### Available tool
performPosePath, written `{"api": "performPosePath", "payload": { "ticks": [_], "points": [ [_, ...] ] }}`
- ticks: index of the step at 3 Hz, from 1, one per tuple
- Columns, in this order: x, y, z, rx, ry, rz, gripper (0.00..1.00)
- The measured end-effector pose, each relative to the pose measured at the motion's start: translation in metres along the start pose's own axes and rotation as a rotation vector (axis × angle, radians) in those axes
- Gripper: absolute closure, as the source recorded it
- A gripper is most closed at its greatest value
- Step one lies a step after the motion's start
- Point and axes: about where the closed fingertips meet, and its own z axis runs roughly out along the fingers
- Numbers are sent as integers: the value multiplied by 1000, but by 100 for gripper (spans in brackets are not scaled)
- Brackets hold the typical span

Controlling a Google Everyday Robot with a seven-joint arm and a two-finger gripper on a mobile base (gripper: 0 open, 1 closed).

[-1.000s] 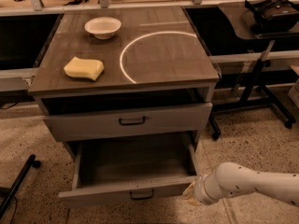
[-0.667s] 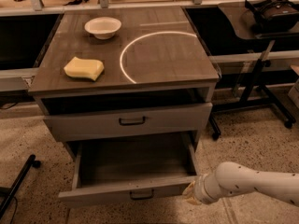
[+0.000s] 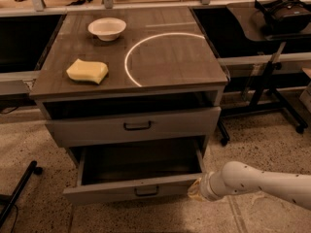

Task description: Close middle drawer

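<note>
Grey-brown wood, wide and shallow-fronted, the middle drawer point(image 3: 112, 192) stands pulled out at 6 o'clock of the dark wooden bench point(image 3: 170, 62). Its front panel sits slightly further in than it did 1 second ago. My hand point(image 3: 194, 191) is at the panel's 3 o'clock corner, apparently touching it, and has moved inward with it. I cannot tell whether it is open or closed. I judge the push is working, with most of the travel left. The yellow sponge point(image 3: 87, 71) and white bowl point(image 3: 107, 28) on top are unmoved.
</note>
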Motion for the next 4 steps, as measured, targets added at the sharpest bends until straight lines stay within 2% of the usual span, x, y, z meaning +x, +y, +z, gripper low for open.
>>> {"api": "performPosePath", "payload": {
  "ticks": [4],
  "points": [
    [-17,-70,10,68,-56,-32,100]
  ]
}}
